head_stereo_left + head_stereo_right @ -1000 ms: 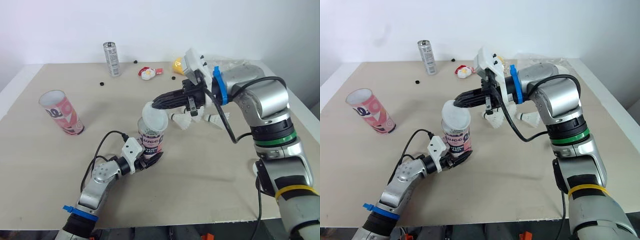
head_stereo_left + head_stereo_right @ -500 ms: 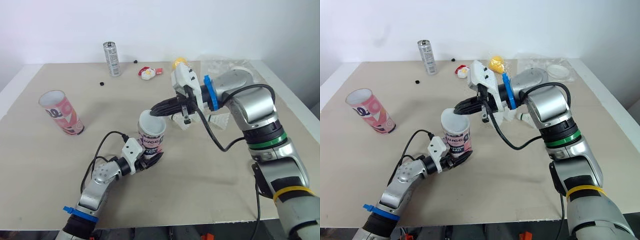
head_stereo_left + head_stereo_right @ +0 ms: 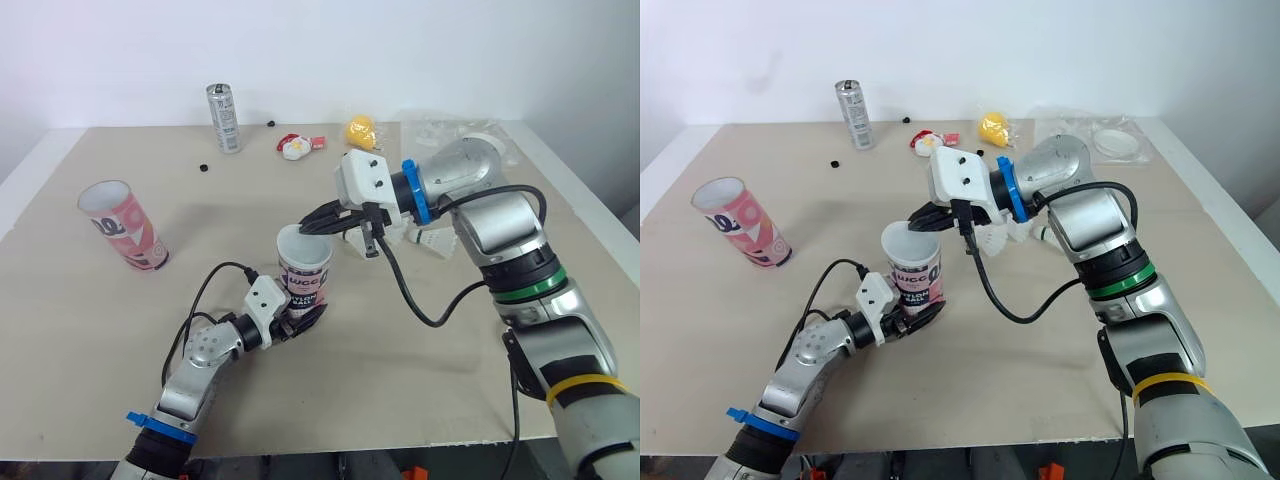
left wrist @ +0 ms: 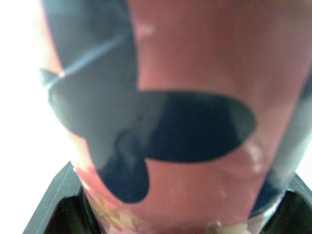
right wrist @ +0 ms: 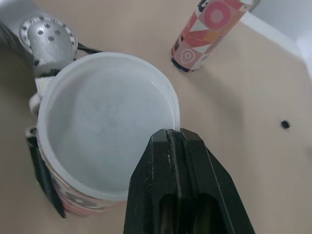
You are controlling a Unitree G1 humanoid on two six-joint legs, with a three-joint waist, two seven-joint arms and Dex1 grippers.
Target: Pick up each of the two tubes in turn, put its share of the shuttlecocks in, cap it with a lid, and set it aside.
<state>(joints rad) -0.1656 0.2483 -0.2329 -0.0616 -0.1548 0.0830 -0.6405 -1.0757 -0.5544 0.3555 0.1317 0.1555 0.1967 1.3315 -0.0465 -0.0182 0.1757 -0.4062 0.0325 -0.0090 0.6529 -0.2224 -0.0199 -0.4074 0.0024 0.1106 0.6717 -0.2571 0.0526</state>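
Note:
A pink patterned tube (image 3: pixel 304 283) stands upright near the table's middle, and my left gripper (image 3: pixel 291 322) is shut around its base. In the left wrist view the tube's wall (image 4: pixel 161 122) sits between the fingers. A white lid (image 3: pixel 303 244) lies flat across the tube's mouth. My right gripper (image 3: pixel 313 221) is shut on the lid's far rim, and the right wrist view shows its fingertips (image 5: pixel 173 139) pinching the lid (image 5: pixel 105 124). A second open pink tube (image 3: pixel 123 225) stands at the left. Loose white shuttlecocks (image 3: pixel 432 241) lie behind my right arm.
A silver can (image 3: pixel 224 117) stands at the back. Near it lie a red and white object (image 3: pixel 296 147), a yellow object (image 3: pixel 361 129) and small black bits (image 3: pixel 203 168). A clear bag with white lids (image 3: pixel 1110 138) lies at the back right.
My right gripper has come down and to the left with the lid. The lid was tilted above the tube and now lies flat on its mouth. The left gripper has kept still.

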